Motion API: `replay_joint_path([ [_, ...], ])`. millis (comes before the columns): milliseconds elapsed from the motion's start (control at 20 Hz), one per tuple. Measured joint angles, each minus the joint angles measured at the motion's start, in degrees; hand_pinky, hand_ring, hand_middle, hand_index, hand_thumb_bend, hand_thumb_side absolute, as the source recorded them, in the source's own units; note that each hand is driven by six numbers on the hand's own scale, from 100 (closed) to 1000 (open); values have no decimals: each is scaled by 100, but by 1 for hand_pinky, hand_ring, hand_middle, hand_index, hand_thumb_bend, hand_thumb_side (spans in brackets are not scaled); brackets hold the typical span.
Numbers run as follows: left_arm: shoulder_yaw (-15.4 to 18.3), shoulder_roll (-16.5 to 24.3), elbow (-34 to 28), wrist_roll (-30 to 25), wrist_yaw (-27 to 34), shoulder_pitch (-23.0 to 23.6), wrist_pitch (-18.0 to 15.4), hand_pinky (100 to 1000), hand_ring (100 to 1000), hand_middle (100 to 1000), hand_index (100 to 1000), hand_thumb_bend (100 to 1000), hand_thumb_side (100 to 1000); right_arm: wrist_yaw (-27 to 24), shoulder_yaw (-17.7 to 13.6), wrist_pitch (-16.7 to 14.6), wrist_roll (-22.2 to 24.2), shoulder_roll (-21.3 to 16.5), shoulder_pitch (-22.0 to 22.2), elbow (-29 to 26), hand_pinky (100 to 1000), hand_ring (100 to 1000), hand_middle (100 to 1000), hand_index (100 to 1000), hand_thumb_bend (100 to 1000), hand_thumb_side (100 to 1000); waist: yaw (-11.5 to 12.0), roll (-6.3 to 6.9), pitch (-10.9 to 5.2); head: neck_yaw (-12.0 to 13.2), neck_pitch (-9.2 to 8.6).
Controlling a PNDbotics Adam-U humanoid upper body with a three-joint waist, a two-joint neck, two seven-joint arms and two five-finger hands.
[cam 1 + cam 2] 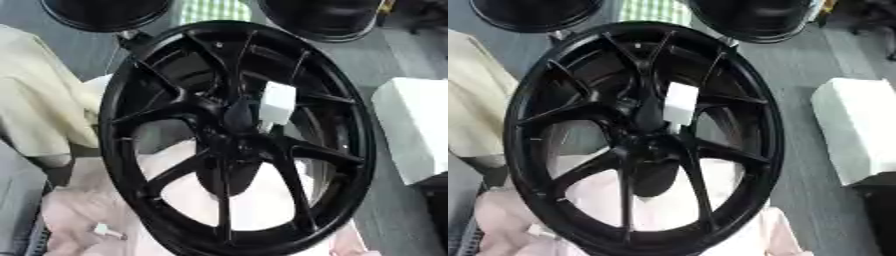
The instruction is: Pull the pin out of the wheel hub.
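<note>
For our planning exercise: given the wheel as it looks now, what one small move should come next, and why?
Probably bring a hand in toward the white piece at the black wheel's hub, likely the pin. Neither robot hand can be made out for certain in either view, but nothing grips it yet.

None of the robot's body could be made out from its head camera. A dark rounded form point(237, 116) stood upright at mid-frame, narrow at its upper end and broader below, shaped like a black finger or thumb. Whether it belonged to the left hand, the right hand or neither could not be told, as it merged with the blackness around it. No forearm, wrist or palm could be traced to it, and the hands' grip could not be judged.
</note>
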Motion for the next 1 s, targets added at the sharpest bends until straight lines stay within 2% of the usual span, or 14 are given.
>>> replay_joint_path([
  [100,13,-31,11,38,12,0,39,521,623,546,641,141,712,5,171,-26,153,181,-282,44,799,750,750,793,446,390,117,65,-117,-102,85],
  [200,22,-110,17,66,49,47,113,521,623,546,641,144,714,-14,411,-16,310,451,-563,40,797,751,752,792,447,397,311,150,-380,-243,218],
  [300,20,-204,44,74,81,66,180,520,623,546,642,147,717,-63,637,54,477,679,-841,42,795,751,755,793,449,405,315,163,-537,-334,300],
  [600,24,-392,169,90,167,236,283,517,623,545,640,149,733,-303,1020,439,1005,1519,-1700,351,785,744,753,791,455,420,377,191,-737,-420,350],
  [900,74,-477,341,137,237,350,331,514,623,544,640,147,751,-543,1189,818,1552,2387,-2555,835,779,738,750,786,464,429,337,218,-748,-381,351],
  [1000,99,-492,386,146,245,389,339,514,623,544,640,147,754,-572,1197,942,1739,2693,-2716,1016,779,735,749,784,467,426,296,225,-748,-366,351],
])
